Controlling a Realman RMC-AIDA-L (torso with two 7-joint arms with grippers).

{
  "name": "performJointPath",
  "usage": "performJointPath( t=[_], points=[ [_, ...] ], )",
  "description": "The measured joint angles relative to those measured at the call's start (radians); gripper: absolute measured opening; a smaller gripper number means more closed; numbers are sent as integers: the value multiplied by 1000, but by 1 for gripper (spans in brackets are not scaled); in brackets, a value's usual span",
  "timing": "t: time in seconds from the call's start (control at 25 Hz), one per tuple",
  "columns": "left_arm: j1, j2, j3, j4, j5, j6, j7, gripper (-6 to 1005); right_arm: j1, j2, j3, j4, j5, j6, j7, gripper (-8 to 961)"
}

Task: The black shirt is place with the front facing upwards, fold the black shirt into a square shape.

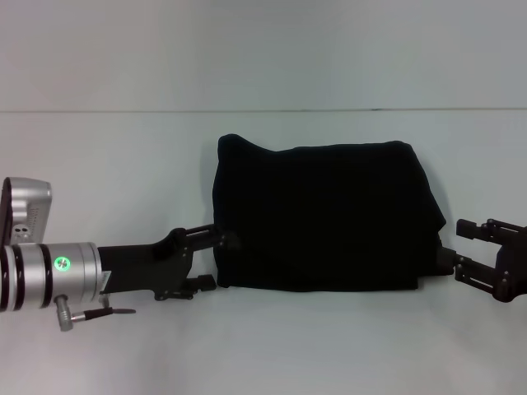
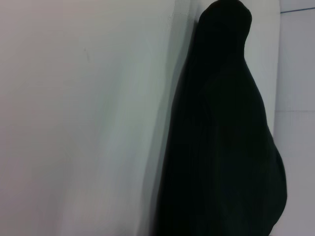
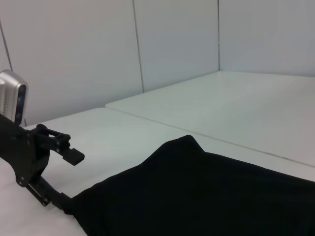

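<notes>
Black shirt (image 1: 325,218) sits mid-surface (image 1: 263,346), already folded into a compact, oblong block, no lettering showing. At the shirt's left edge, the left hand (image 1: 221,262) comes in low, fingers spread, one over and one under the near corner, gripping nothing that can be seen; it looks placed to square off or let go of that side. Over at the shirt's right edge, the right hand (image 1: 451,251) mirrors it, fingers parted, the lower tip hovering above the hem.
</notes>
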Motion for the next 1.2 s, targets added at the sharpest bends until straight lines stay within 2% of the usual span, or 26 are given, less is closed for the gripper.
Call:
performJointPath(
  t=[1.0, 1.2],
  points=[
    [-35, -25, 43, 1, 0, -65, 2, 840, -2, -2, 6, 0, 0, -44, 5, 607],
    [-36, -27, 46, 3, 0, -65, 3, 662, -4, -3, 7, 0, 0, -49, 6, 607]
  ],
)
